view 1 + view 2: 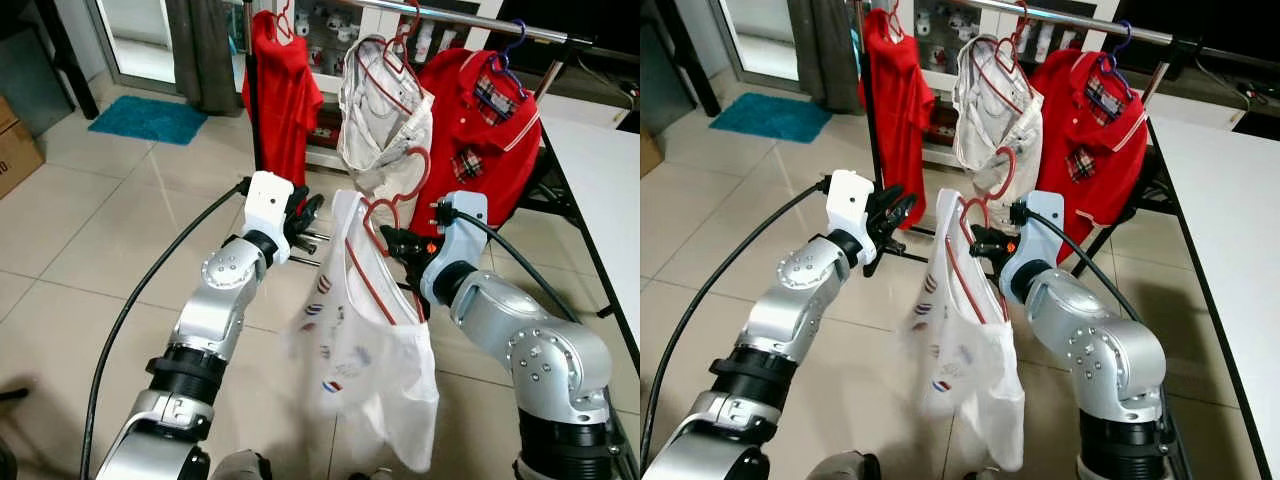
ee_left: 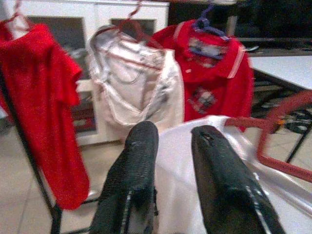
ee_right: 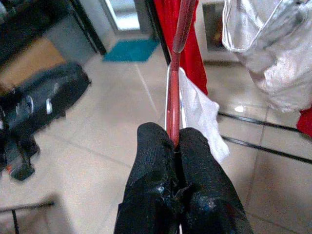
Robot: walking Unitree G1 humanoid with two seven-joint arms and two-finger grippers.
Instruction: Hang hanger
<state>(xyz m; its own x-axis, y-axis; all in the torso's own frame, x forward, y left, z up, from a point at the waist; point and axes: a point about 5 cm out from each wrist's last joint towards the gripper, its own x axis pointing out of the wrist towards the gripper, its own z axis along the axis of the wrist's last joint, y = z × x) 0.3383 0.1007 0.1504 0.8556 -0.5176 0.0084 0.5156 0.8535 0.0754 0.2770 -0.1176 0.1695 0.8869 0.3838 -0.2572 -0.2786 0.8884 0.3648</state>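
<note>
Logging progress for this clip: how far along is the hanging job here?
Done: three garments already hang on the rail. In hand: the right gripper is shut on the red hanger carrying a white shirt, below the rail; the left gripper is open beside it. Left: lifting the hook onto the rail.

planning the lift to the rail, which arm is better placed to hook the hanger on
Right. The right gripper has its fingers shut on the red hanger carrying the white shirt, below the clothes rail. The left gripper is open beside it.
</note>
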